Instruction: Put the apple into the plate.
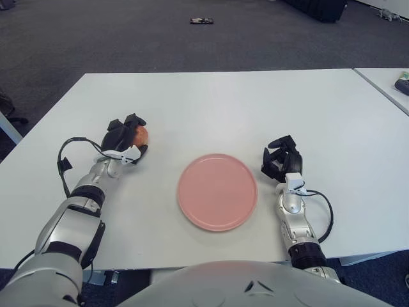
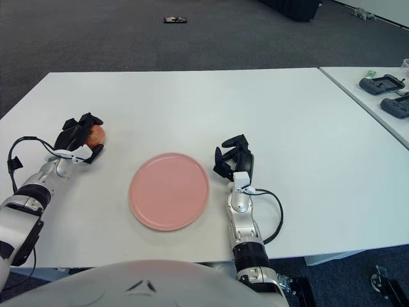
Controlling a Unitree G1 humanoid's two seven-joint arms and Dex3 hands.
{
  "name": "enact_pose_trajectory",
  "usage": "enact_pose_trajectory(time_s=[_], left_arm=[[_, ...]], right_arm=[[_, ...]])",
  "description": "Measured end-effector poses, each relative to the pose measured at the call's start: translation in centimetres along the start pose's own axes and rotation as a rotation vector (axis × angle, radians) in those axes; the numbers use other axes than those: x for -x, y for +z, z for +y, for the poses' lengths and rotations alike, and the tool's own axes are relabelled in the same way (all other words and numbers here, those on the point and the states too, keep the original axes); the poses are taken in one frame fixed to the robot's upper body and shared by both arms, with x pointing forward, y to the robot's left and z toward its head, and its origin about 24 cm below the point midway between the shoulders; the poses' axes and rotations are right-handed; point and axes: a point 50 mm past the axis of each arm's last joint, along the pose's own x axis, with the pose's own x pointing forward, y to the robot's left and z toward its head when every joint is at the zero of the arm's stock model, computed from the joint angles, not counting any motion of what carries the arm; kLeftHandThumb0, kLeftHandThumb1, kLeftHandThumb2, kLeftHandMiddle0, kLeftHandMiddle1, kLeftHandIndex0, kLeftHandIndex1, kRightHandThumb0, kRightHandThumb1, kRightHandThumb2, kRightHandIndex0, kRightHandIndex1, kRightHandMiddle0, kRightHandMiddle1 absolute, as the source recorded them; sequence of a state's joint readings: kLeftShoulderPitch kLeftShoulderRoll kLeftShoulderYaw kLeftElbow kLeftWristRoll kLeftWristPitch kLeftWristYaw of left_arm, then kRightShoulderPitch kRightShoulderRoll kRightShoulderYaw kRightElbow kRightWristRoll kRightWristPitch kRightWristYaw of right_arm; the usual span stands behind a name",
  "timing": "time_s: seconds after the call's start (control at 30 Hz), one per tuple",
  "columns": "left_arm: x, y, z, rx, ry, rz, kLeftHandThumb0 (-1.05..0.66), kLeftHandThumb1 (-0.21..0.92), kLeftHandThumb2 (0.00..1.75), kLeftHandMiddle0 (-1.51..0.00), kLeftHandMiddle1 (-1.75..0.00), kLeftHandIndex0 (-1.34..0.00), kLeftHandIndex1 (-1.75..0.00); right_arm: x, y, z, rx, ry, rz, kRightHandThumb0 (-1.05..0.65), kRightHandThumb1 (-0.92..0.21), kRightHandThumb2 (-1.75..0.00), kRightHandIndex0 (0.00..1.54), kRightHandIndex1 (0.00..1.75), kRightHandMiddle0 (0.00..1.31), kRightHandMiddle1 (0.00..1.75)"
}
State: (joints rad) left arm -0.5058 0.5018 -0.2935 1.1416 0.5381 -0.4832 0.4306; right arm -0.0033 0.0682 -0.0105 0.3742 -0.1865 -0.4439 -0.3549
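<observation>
My left hand (image 1: 123,139) sits at the left middle of the frame, its black fingers (image 1: 132,121) wrapped over the apple (image 1: 140,134), which is on the white table (image 1: 217,102), well left of the pink plate (image 1: 218,191). The plate lies at centre, bare. My right hand (image 1: 282,161) shows just right of the plate, fingers curled, holding nothing.

Silver jointed forearms, black three-finger left robot hand (image 1: 123,135) and right robot hand (image 1: 281,160), white wrist pieces, looping black cables
</observation>
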Motion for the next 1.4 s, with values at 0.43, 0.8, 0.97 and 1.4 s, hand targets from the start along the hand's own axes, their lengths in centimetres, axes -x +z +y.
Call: enact_pose_trajectory(time_s=[0.43,0.8,0.97,1.4], left_arm=[[-0.01,0.19,0.12,0.009,0.026,-0.009,-0.54,0.16,1.51,-1.27,-1.75,-0.74,-1.75],[0.01,0.31,0.04,-0.004,0.042,-0.003,-0.53,0.16,1.51,-1.32,-1.75,-0.73,-1.75],[0.03,0.35,0.02,-0.002,0.042,-0.004,-0.53,0.16,1.51,-1.33,-1.75,-0.73,-1.75],[0.07,0.41,0.09,0.029,0.030,-0.002,-0.53,0.16,1.51,-1.35,-1.75,-0.74,-1.75]], right_arm=[[-0.02,0.07,-0.06,0.000,-0.010,-0.004,-0.40,-0.58,-1.00,0.65,1.65,0.41,1.75],[-0.13,0.35,-0.09,-0.001,-0.013,-0.014,-0.40,-0.58,-0.99,0.66,1.67,0.41,1.75],[-0.15,0.36,-0.09,-0.001,-0.010,-0.012,-0.40,-0.58,-0.99,0.64,1.66,0.41,1.75],[-0.16,0.35,-0.13,0.002,-0.007,-0.013,-0.40,-0.60,-0.97,0.62,1.65,0.39,1.75]])
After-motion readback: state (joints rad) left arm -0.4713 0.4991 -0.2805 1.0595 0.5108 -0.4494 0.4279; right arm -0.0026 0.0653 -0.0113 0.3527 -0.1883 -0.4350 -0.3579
